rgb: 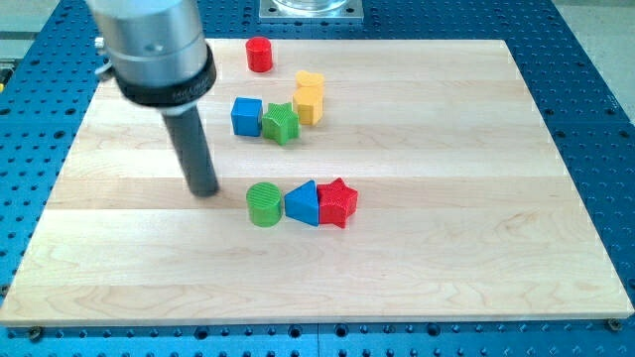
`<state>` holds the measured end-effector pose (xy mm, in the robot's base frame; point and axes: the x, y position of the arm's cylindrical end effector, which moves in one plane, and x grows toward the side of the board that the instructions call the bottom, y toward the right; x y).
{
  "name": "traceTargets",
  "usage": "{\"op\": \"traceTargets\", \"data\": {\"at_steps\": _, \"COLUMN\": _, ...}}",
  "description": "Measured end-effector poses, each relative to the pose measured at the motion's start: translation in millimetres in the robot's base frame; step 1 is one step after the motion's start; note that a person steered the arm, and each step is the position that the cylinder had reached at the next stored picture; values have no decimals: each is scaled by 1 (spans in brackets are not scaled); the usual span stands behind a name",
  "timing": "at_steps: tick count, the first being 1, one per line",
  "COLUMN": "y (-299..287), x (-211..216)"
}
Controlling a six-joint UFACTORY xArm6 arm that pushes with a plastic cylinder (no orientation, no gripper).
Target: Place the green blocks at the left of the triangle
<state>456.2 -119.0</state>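
Green blocks — two: cylinder (264,204), star (281,123)

This is a robotics lab bench. A pale wooden worktop (446,248) lies on a blue metal plate (595,79) drilled with a regular grid of holes, the sort used for bolting down test gear. A grey metal mounting base (311,9) sits at the view's top edge.

Pale wooden board (417,248) — smooth, matt
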Motion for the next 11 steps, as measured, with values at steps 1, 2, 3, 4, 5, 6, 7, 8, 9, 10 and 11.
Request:
{"op": "traceTargets", "data": {"at_steps": 1, "y": 91, "x": -30}}
{"op": "traceTargets", "data": {"at_steps": 2, "y": 164, "x": -81}}
{"op": "traceTargets", "data": {"at_steps": 3, "y": 147, "x": -119}}
{"op": "traceTargets", "data": {"at_steps": 4, "y": 87, "x": -104}}
{"op": "traceTargets", "data": {"at_steps": 5, "y": 40, "x": -70}}
{"op": "traceTargets", "data": {"at_steps": 6, "y": 33, "x": -31}}
{"op": "traceTargets", "data": {"at_steps": 7, "y": 28, "x": -8}}
{"op": "traceTargets", "data": {"at_steps": 8, "y": -2, "x": -14}}
{"op": "traceTargets", "data": {"at_steps": 9, "y": -20, "x": 9}}
{"op": "traceTargets", "data": {"at_steps": 10, "y": -15, "x": 13}}
{"op": "traceTargets", "data": {"at_steps": 11, "y": -12, "x": 16}}
